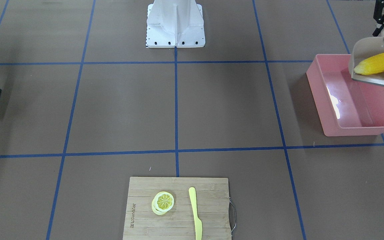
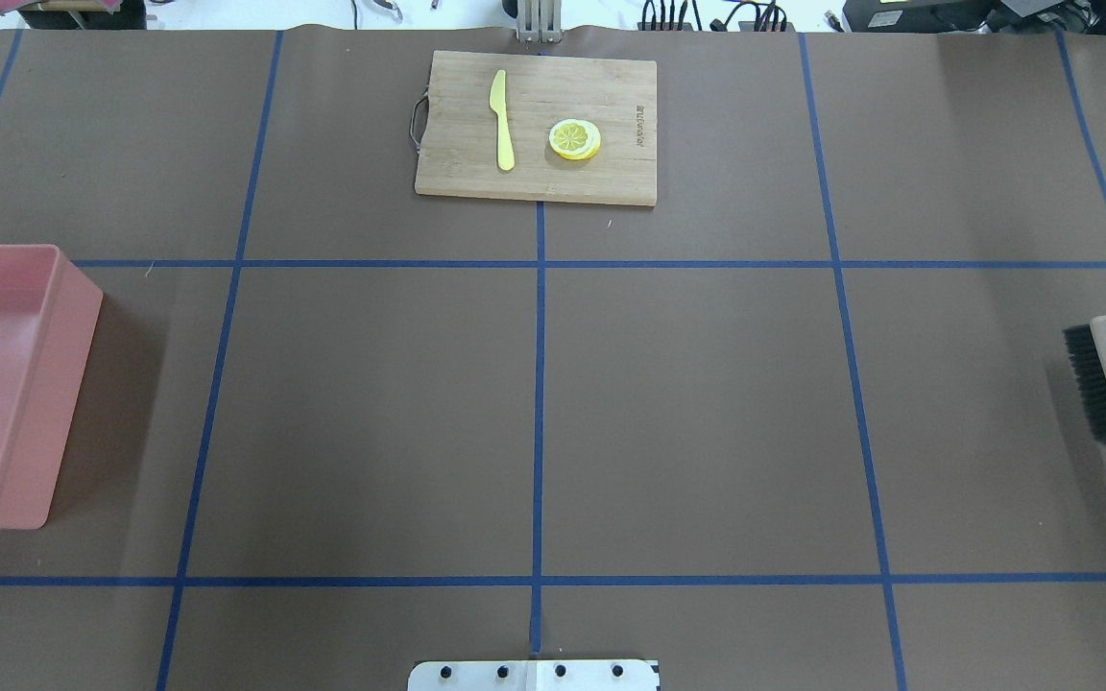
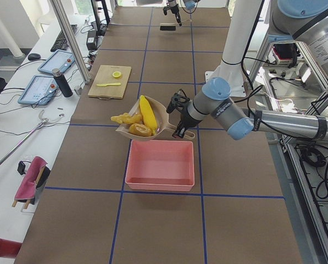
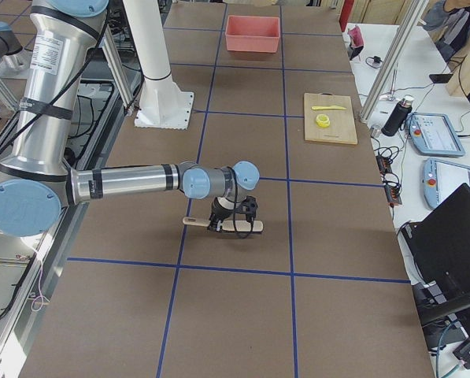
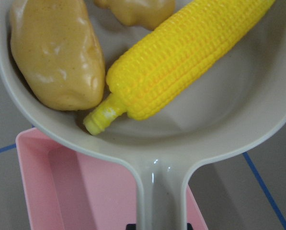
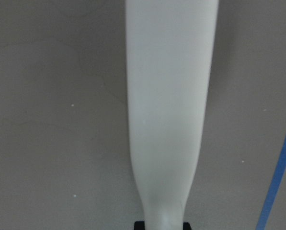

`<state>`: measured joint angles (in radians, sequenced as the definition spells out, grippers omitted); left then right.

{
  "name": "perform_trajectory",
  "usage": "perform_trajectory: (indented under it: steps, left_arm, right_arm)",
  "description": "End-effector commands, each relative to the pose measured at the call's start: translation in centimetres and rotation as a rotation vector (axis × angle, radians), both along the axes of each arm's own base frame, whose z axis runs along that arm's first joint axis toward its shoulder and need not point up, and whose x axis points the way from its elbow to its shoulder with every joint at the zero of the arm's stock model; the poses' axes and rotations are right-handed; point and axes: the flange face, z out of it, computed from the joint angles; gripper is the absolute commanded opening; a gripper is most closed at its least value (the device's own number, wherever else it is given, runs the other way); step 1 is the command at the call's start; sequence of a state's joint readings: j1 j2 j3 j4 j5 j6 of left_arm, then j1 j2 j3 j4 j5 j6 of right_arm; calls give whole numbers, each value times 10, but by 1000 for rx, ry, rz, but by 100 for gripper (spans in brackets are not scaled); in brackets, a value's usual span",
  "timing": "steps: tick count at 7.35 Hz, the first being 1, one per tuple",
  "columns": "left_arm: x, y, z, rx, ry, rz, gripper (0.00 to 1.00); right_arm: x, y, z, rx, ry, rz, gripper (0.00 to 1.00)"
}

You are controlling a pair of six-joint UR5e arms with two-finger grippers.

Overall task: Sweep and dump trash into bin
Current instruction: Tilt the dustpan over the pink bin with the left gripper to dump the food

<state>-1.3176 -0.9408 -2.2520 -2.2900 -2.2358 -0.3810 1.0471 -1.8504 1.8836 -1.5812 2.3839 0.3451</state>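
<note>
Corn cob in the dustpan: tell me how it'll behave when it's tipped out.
The corn cob looks round and tapered, so it would likely roll once free. Its moulded kernels look like rigid plastic, probably stiff and light. It lies loose in the smooth dustpan, so it should slide out readily.

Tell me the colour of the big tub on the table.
Pink, glossy inside; the tub shows best in the exterior front-facing view.
</note>
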Motion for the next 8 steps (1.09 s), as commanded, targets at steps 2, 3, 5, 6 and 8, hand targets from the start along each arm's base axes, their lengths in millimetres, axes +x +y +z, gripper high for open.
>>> perform_trajectory:
  steps: [2,3,5,6,8]
  left_arm:
    - [-34,42,45,14,-43,71,0]
    - [-36,54,55,20,-69,103,0]
    - [-46,78,89,17,-123,162,0]
    - [-48,85,97,-19,-117,192,0]
    - [-48,93,105,-36,-135,283,0]
  right_arm:
    - [-3,40,10,19,-17,-18,0]
    - [-6,45,13,13,-13,-34,0]
    - [-14,50,13,-1,-14,-53,0]
    - [-24,53,11,-23,-2,-51,0]
    - [-31,53,10,-19,-1,-67,0]
